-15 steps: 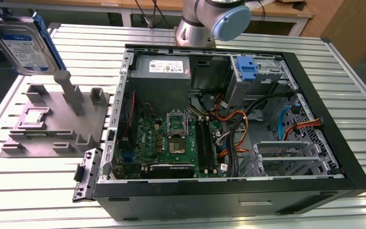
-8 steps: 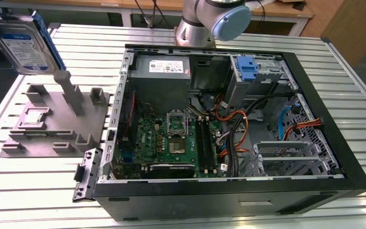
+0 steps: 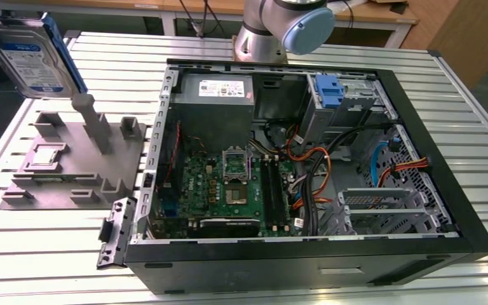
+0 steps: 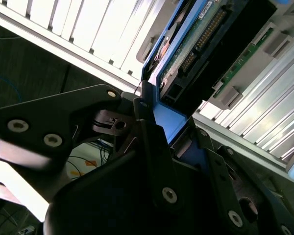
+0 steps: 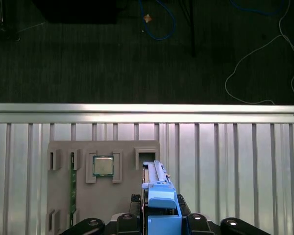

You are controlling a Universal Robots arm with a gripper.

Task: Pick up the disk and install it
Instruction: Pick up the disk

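The disk [image 3: 25,57], silver-grey with a white-and-blue label and blue rails, hangs tilted in the air at the exterior view's far left, above the grey fixture plate [image 3: 66,165]. In the second wrist view my gripper [image 4: 161,122] is shut on the blue bracket end of the disk [image 4: 196,44], whose green circuit-board side faces the camera. The first wrist view looks along the edge-on disk [image 5: 157,178], held between the black fingers of the gripper [image 5: 161,220]. The fixture plate [image 5: 103,205] lies directly below it.
The open computer case [image 3: 473,235] lies on the slatted metal table, with a blue drive bracket [image 3: 329,92] at its back and a grey power supply [image 3: 218,95] beside it. The arm's base [image 3: 269,32] stands behind the case. The fixture carries a processor chip [image 5: 103,166] and a green memory stick [image 5: 73,191].
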